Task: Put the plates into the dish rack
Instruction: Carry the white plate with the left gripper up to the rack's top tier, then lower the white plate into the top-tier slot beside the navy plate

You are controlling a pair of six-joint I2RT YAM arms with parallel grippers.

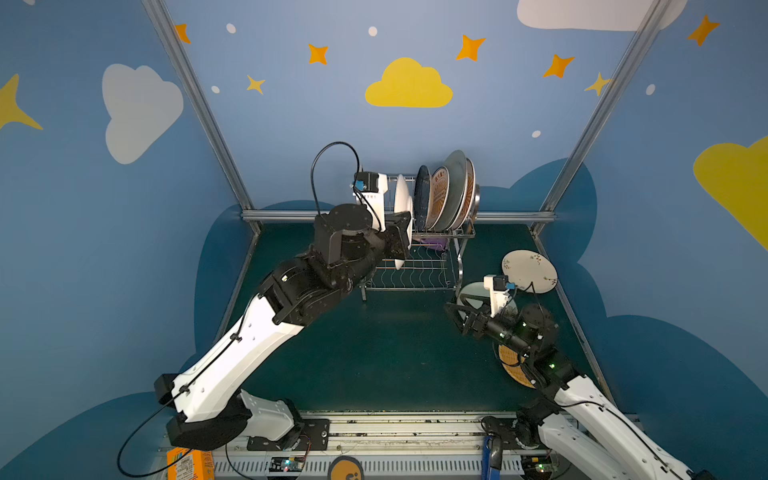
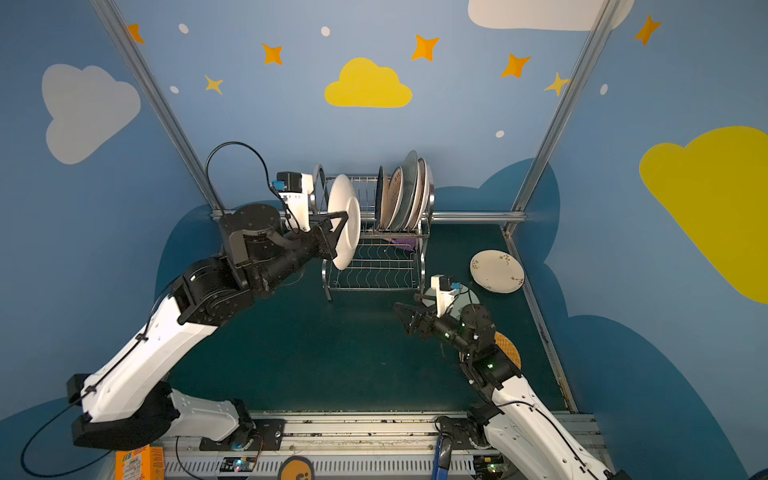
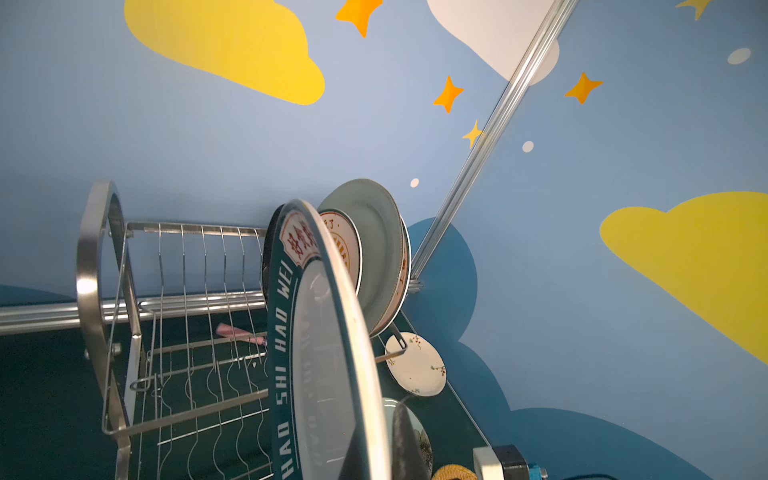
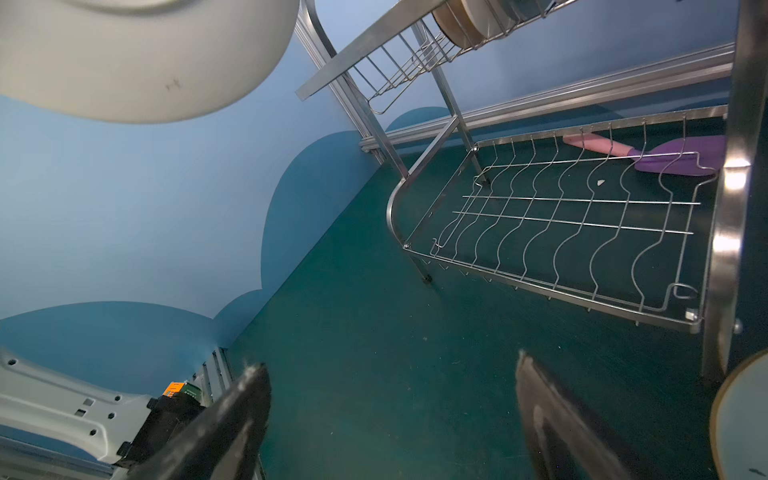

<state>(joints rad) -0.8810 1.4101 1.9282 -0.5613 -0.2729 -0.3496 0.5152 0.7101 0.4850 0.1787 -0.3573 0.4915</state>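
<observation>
The left gripper (image 2: 338,230) is clamped tight on the rim of the lettered plate (image 2: 344,195). It holds the plate upright on edge at the left end of the dish rack (image 2: 374,274), level with the upper tier. Whether the plate's edge sits in a slot cannot be told. Both top views give only its plain white back, while the left wrist view shows its dark teal rim with white lettering. Further right in the upper tier, a navy plate (image 1: 422,195), a sunburst plate (image 1: 439,197), a pale green plate (image 1: 456,183) and an orange-rimmed plate (image 1: 470,187) stand on edge. The right wrist view shows most plainly a purple spatula (image 4: 681,160) lying under the lower tier's wires. Right of the rack, a cream floral plate (image 1: 530,272) lies flat on the table (image 1: 374,353). The right gripper (image 1: 453,320) hangs low with its jaws spread wide and nothing between them, just beside a pale plate (image 1: 471,291). A woven tan plate (image 1: 513,368) is mostly hidden under that arm.
</observation>
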